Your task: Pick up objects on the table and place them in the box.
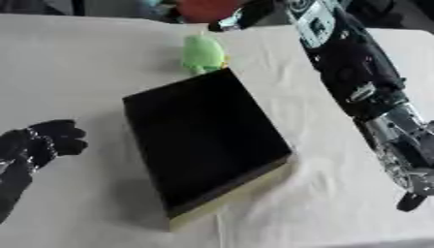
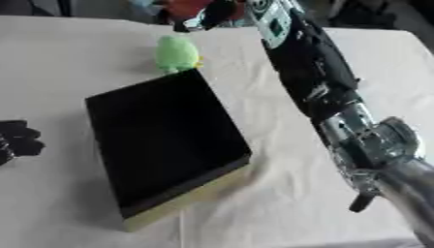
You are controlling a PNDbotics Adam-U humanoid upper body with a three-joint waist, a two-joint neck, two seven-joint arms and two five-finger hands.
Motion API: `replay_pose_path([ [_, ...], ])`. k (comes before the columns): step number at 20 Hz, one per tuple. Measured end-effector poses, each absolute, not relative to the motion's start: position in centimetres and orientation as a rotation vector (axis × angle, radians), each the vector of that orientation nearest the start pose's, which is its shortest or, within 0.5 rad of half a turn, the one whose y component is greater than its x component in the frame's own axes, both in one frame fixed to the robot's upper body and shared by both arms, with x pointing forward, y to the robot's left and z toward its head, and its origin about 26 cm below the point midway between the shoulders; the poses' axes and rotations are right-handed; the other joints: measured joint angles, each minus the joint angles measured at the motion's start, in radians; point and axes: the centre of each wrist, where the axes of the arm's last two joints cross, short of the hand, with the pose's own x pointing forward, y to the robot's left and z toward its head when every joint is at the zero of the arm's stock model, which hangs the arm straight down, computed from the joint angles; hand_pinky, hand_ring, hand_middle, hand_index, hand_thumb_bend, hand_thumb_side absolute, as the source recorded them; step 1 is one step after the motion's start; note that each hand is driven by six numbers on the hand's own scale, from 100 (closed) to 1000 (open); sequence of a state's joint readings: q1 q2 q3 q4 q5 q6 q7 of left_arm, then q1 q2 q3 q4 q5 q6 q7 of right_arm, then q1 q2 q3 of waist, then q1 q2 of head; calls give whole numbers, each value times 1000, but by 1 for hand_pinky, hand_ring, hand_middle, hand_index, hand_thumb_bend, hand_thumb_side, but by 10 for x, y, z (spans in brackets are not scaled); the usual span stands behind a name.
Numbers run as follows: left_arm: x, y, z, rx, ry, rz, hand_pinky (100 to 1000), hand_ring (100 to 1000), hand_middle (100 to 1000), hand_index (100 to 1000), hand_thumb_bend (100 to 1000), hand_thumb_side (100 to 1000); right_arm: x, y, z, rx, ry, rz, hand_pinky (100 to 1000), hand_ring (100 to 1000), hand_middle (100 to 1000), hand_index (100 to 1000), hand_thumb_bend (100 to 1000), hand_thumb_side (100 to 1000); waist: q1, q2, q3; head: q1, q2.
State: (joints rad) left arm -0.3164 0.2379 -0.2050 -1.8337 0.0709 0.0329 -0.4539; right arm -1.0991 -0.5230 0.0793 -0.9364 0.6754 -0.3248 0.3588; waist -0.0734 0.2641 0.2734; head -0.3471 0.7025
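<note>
While the right hand [image 1: 222,23] reaches far across the bench [image 1: 76,63], fingers unclear, near a red object [image 1: 206,8], the green toy [image 1: 203,53] sits just short of it beside the box [image 1: 203,140]; the left hand [image 1: 53,138] idles, open.

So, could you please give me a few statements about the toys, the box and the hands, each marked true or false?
1. The green soft toy lies inside the box. False: it sits on the table beside the box's far edge.
2. The left hand holds nothing. True.
3. The right hand is reaching at the table's far edge, near a red object. True.
4. The box's interior is white. False: it is black.
</note>
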Motion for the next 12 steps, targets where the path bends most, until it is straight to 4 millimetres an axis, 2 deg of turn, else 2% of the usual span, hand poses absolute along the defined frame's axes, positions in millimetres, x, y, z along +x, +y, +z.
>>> replay_pose_path([
  [12, 318, 197, 150, -420, -1938, -894, 809, 760, 736, 866, 352, 1000, 489, -305, 267, -831, -1690, 1361, 735, 704, 799, 878, 564, 498, 33, 8, 44, -55, -10],
])
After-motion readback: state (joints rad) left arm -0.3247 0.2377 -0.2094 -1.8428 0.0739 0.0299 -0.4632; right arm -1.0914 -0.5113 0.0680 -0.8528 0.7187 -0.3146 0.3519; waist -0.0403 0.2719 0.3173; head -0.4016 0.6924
